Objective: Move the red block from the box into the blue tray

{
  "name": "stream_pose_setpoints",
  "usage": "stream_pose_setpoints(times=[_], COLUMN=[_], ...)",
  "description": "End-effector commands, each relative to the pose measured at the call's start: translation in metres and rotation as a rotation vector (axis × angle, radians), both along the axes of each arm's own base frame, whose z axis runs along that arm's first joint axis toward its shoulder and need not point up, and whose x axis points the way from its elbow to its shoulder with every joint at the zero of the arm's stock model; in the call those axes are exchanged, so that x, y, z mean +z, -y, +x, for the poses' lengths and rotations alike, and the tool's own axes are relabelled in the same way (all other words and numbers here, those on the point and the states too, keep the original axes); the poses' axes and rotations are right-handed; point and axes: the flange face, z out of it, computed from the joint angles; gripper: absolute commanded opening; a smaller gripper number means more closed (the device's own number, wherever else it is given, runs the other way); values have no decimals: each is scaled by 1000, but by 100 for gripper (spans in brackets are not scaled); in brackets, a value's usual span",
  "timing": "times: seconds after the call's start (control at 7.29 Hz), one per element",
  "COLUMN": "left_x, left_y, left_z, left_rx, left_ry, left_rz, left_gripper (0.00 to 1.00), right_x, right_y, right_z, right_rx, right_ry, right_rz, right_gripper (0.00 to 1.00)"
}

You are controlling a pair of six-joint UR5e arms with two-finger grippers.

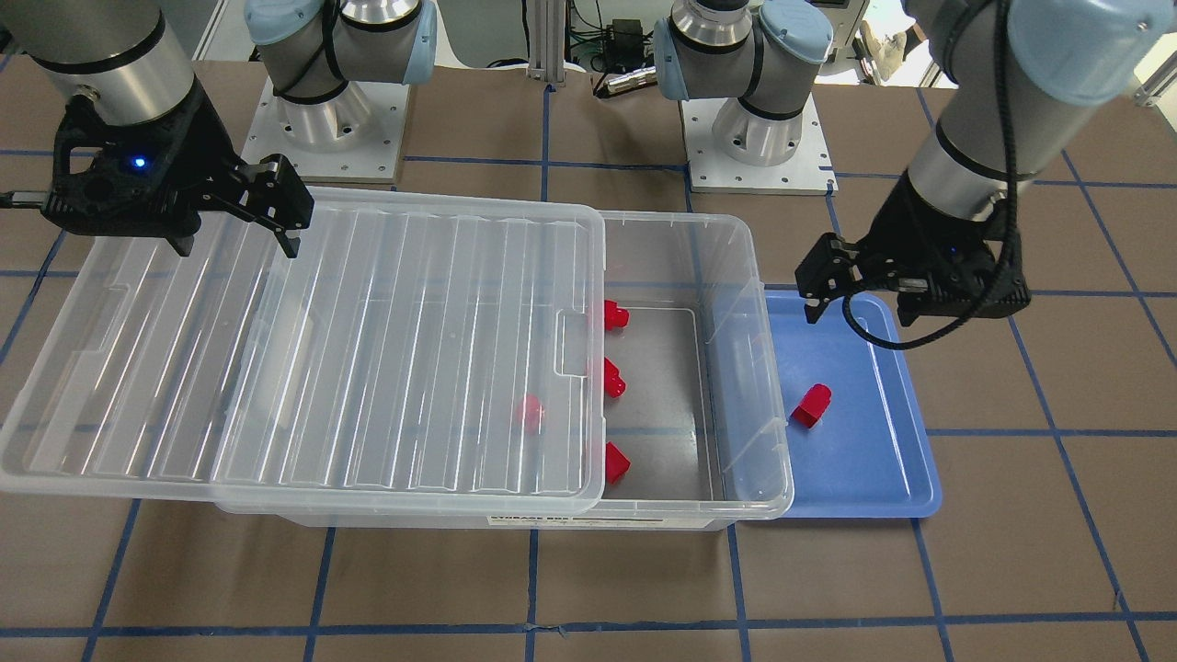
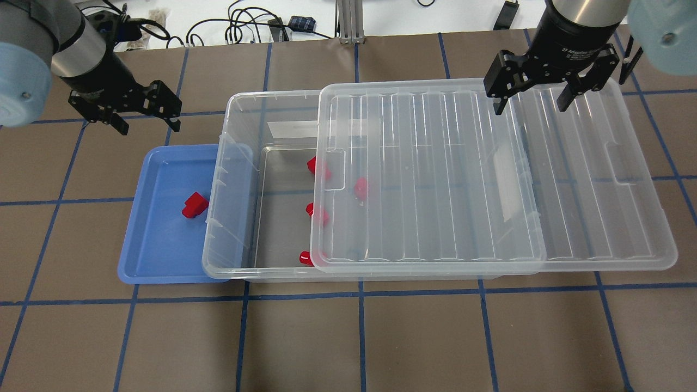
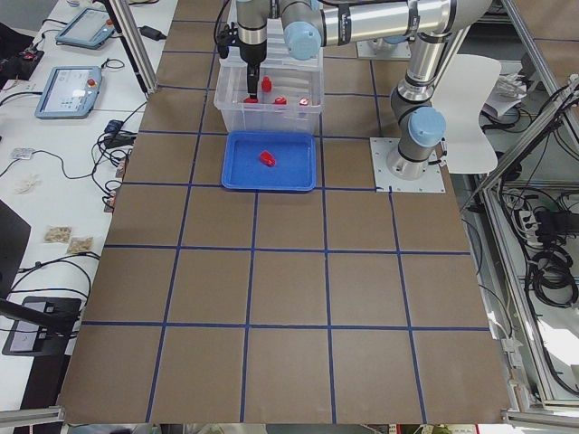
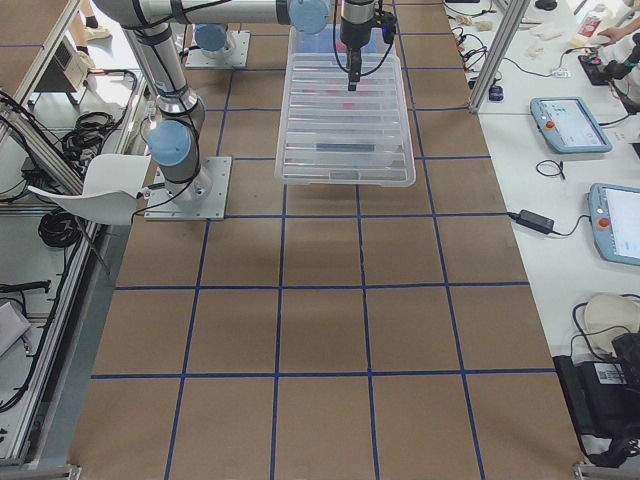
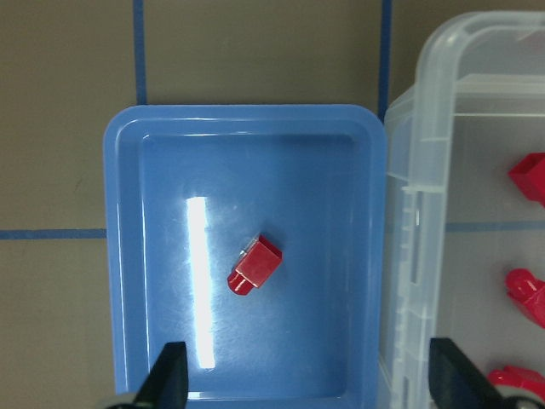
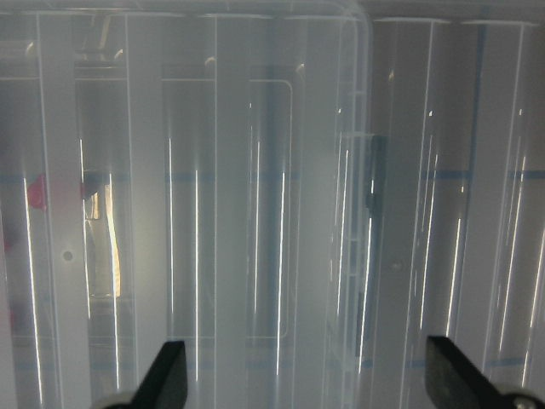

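**Red block lies in the blue tray, both pincers empty**

In the left wrist view, the red block lies flat near the middle of the blue tray. Its long axis runs diagonally, with the narrower end toward the lower left. The placing looks done.

In the overhead view, the left pincer hangs spread and empty at upper left. The right pincer, likewise spread and empty, hovers over the offset lid. Four other red blocks lie in the box on the tabletop.
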Motion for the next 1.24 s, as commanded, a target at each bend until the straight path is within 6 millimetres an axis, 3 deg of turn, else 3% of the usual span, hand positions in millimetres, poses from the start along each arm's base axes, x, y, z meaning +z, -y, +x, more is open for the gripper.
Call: stream_pose_setpoints(times=[0.0, 0.27, 1.1], left_x=[24, 30, 29], left_y=[-22, -36, -37], left_z=[-47, -48, -48], left_rx=[-43, -55, -57], left_ry=[1, 1, -2], left_rz=[-25, -6, -10], left_gripper=[100, 100, 100], right_x=[0, 2, 4], right_y=[0, -1, -1], right_z=[0, 1, 2], right_rx=[0, -3, 0], right_ry=[1, 1, -8], right_rz=[0, -3, -8], right_gripper=[100, 100, 100])
